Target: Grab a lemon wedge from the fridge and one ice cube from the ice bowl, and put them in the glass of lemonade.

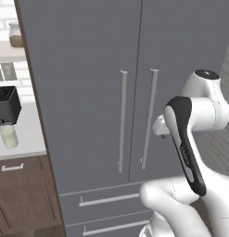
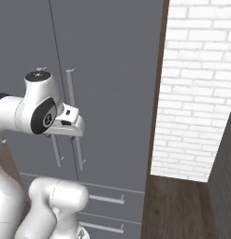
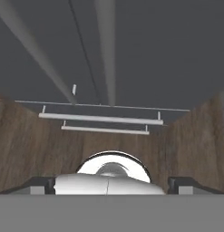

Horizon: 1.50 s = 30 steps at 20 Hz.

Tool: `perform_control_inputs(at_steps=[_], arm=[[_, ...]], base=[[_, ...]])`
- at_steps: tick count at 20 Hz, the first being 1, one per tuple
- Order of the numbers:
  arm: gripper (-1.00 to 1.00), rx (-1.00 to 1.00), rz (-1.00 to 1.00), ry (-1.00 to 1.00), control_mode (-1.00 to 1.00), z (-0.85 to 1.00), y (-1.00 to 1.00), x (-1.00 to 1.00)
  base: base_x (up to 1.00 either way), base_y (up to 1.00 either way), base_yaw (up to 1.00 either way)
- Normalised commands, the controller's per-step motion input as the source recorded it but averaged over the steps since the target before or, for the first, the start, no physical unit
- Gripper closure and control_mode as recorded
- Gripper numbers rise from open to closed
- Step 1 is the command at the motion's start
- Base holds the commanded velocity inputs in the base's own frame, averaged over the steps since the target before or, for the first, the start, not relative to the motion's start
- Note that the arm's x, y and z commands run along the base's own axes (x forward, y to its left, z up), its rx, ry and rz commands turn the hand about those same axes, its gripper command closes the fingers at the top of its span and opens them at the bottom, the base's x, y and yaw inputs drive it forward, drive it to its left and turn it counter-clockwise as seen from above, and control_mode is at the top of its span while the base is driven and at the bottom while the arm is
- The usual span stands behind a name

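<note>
Between my fingertips (image 3: 186, 185) there is nothing: my gripper (image 3: 112, 183) is spread wide, the tips far out to each side in the hand view, gripping no object. Just ahead of my jaws is the fridge (image 1: 88, 92), both doors shut, and I am close to its front but not touching it. Along my line of sight the two drawer handles (image 3: 100, 118) lie crosswise, one just beyond the other. The two long door handles (image 3: 106, 50) run past my jaws along the door seam. In the left base view the left door handle (image 1: 122, 120) and right door handle (image 1: 149, 118) stand upright side by side, with my hand near the right one. Wood floor (image 3: 22, 145) shows on both sides of the fridge front in the hand view.

Well off to the left of my jaws, past the fridge's side, the glass of lemonade (image 1: 9, 135) stands upright on the pale counter (image 1: 28, 139), just in front of the black toaster (image 1: 5, 105). A jar (image 1: 15, 35) sits on a shelf above them. Far right of my jaws is a white brick wall (image 2: 196, 93).
</note>
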Motion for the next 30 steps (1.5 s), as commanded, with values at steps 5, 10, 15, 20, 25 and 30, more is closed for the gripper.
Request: perform_control_inputs(at_steps=[5,10,15,20,25,30], arm=[[-1.00,0.00,0.00,-0.05,-1.00,-0.13,0.18,-0.39],[-1.00,0.05,0.00,-0.11,-1.00,0.00,0.00,0.60],[-1.00,0.00,0.00,0.00,-1.00,0.00,0.00,0.17],[-1.00,0.00,0.00,0.00,-1.00,0.00,0.00,0.00],[-1.00,0.00,0.00,0.00,1.00,-0.02,0.00,0.00],[-1.00,0.00,0.00,0.00,1.00,0.00,0.00,0.00]], base=[[0.00,0.00,0.00],[0.00,0.00,0.00],[0.00,0.00,0.00],[0.00,0.00,0.00],[-0.11,0.15,0.00],[-0.15,0.69,0.02]])
